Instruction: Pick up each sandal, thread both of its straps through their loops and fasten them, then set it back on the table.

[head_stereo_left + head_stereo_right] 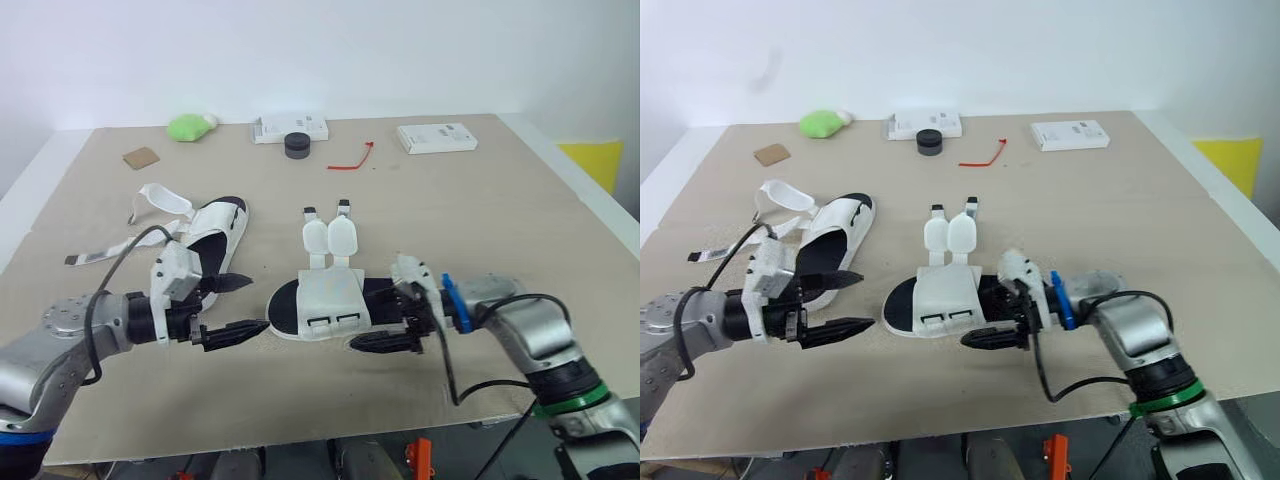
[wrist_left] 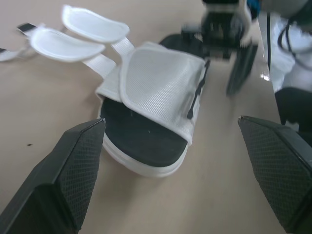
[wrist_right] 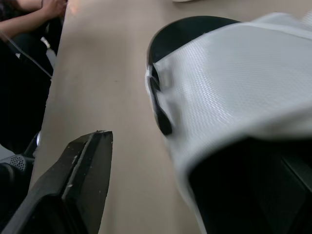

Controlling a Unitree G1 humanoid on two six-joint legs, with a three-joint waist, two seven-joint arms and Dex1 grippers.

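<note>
A white sandal with a black sole (image 1: 325,300) lies at the table's front middle. Its two straps (image 1: 330,238) lie unfastened, pointing to the far side. My left gripper (image 1: 245,307) is open just left of its toe end, which shows between the fingers (image 2: 73,170) in the left wrist view. My right gripper (image 1: 372,322) is open at the heel end; one finger (image 1: 385,343) lies on the table along the sandal's near side, and the other is hidden by the sandal's upper (image 3: 243,83). A second sandal (image 1: 212,240) lies to the left, its straps (image 1: 160,200) loose.
Along the far side of the table (image 1: 500,220) are a green lump (image 1: 190,126), two white boxes (image 1: 290,128) (image 1: 436,137), a black round item (image 1: 297,145), a red cord (image 1: 350,158) and a brown card (image 1: 141,158). A person's hand (image 3: 51,7) shows beyond the table edge.
</note>
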